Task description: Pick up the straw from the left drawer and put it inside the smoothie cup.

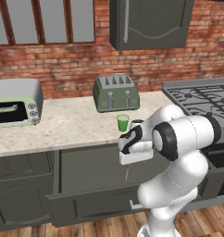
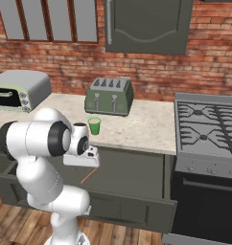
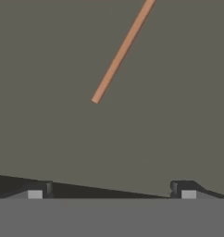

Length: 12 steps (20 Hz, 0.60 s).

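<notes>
Above the pulled-out left drawer [image 1: 86,178], the gripper [image 3: 111,190] is held pointing down with its jaws spread wide and nothing between them. On the grey drawer floor the straw [image 3: 123,48] is seen lying flat and at a slant, apart from the fingertips [image 3: 35,193] and off to one side of the gap, so the hand appears to be poised for a descent that has not yet been centred. On the desk [image 1: 72,125], close to its front edge and in front of the toaster [image 1: 116,92], the smoothie cup [image 1: 122,122] is left standing upright, ready to receive the straw once it is lifted.
</notes>
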Available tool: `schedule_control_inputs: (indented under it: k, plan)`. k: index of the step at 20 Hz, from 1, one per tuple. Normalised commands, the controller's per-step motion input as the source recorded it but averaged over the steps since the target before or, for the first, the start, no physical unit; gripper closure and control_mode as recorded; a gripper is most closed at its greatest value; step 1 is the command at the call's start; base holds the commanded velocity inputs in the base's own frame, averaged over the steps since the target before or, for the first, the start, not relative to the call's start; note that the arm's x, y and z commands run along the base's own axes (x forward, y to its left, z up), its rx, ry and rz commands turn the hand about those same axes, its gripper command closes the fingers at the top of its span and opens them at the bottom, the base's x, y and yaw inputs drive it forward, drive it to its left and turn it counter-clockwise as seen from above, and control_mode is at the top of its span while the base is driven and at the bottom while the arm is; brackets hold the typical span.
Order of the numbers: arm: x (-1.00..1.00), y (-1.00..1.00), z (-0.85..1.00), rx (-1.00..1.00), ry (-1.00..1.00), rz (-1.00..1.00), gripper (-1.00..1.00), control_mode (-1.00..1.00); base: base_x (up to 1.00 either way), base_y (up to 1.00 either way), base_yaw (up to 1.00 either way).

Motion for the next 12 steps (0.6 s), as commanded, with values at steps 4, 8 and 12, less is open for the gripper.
schedule_control_inputs:
  k: [4,8,12]
  plan:
    - [0.16,0.0,-0.17,0.0,-0.03,-0.01,-1.0,-1.0,0.0,0.0,0.0]
    - [0.12,0.0,-0.3,0.0,-0.04,0.0,-1.0,-1.0,0.0,0.0,0.0]
    - [0.1,0.0,-0.37,0.0,-0.05,0.0,-1.0,-1.0,0.0,0.0,0.0]
